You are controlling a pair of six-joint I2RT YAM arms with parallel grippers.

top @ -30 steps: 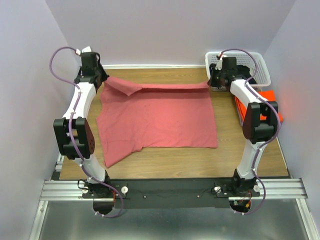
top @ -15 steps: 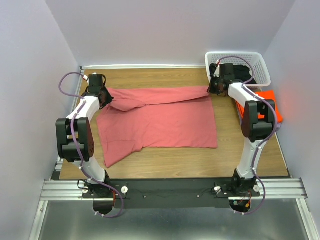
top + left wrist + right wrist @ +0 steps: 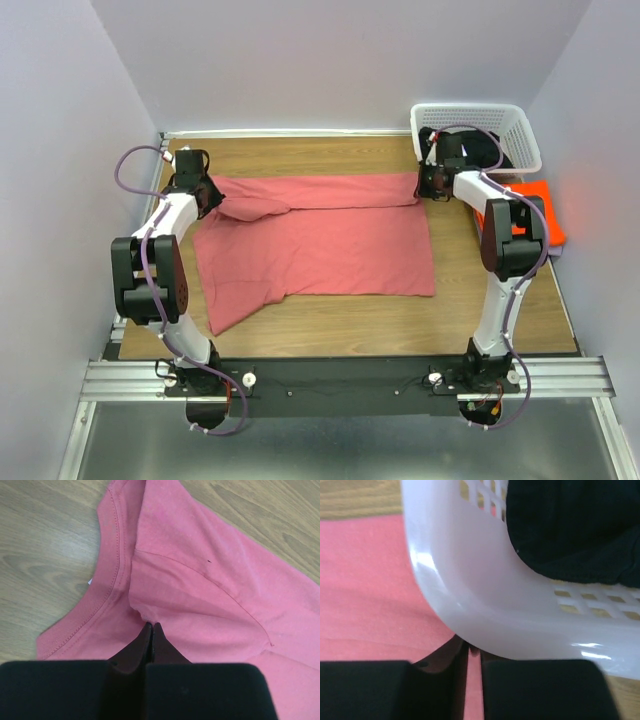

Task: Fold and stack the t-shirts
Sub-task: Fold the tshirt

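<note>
Left jaws pressing together on the pink-red t-shirt (image 3: 200, 595); the pinched fold is sitting out of sight between them. The shirt is running off the frame to the right of and behind those jaws. Right jaws opening to a thin pink slit, tips disappearing under the basket (image 3: 485, 615) wall, which is blurring just ahead of them. Black t-shirt (image 3: 570, 525) lying beyond, getting cut off by the frame edges. From above, the right arm (image 3: 505, 235) is covering part of the orange t-shirt (image 3: 550, 215), behind and outboard of the right jaws.
</note>
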